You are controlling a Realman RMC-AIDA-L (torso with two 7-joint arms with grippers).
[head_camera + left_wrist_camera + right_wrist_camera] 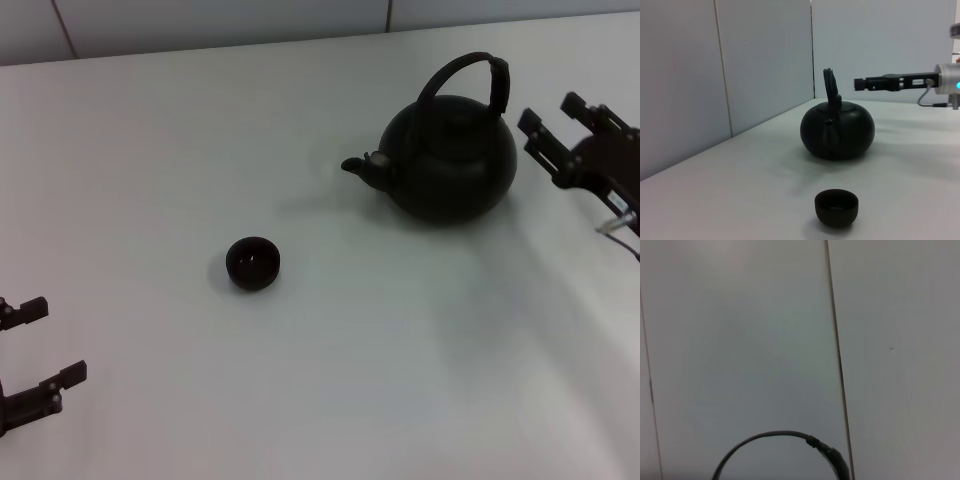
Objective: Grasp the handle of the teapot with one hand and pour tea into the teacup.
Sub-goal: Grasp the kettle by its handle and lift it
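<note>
The matte-black teapot (450, 165) stands on the white table at the back right, with its spout pointing left toward the middle. Its arched handle (470, 72) stands upright over the lid. The small dark teacup (253, 263) sits near the table's middle, left of and nearer than the pot. My right gripper (550, 113) is open and empty, just right of the handle at about its height and apart from it. My left gripper (46, 343) is open and empty at the near left edge. The left wrist view shows the teacup (836, 206), the teapot (837, 131) and the right gripper (861, 83). The right wrist view shows only the handle's top (775, 434).
A pale panelled wall (200, 25) runs behind the table's far edge. Its vertical seam (836, 350) shows in the right wrist view. Bare white tabletop (380, 350) lies between the cup, the pot and the front edge.
</note>
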